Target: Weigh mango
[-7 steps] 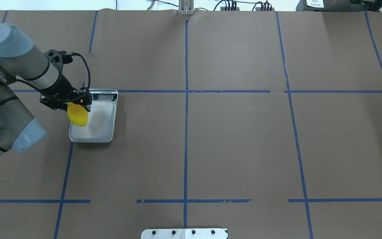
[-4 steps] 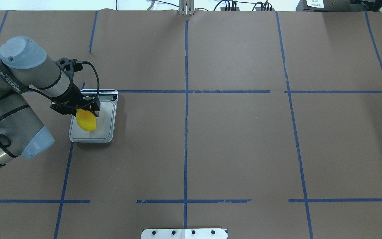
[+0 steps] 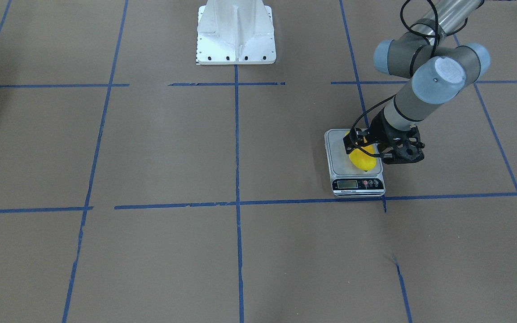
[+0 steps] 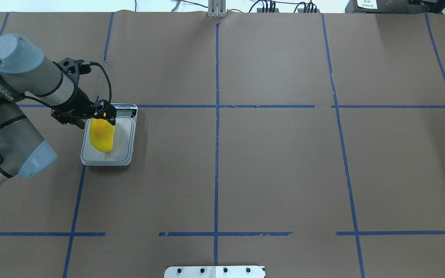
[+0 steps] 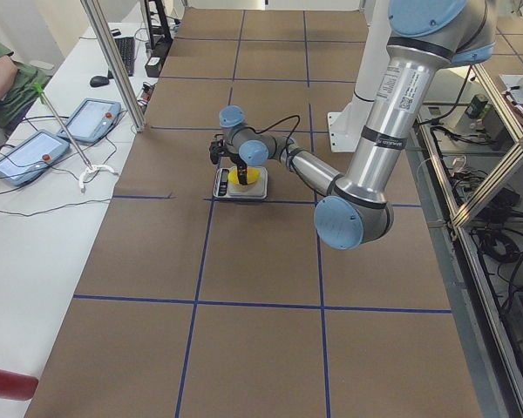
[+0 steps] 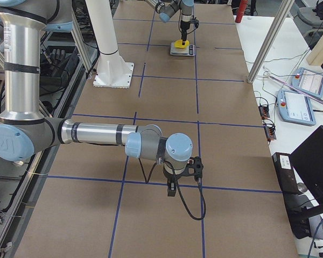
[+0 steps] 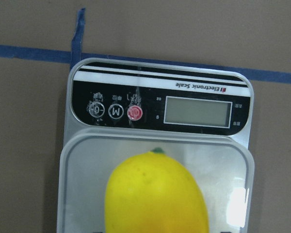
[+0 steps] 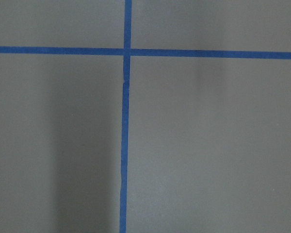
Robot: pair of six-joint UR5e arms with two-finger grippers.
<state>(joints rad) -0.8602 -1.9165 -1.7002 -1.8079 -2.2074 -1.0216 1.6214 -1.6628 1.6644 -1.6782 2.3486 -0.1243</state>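
Over the scale (its platform), mango

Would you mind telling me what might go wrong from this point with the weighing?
1. The left gripper hangs close over the far end of the mango; any contact would skew the reading.
2. The mango lies toward one side of the platform of the scale and, being rounded, might roll off.
3. The display looks blank, so the scale may not be on.
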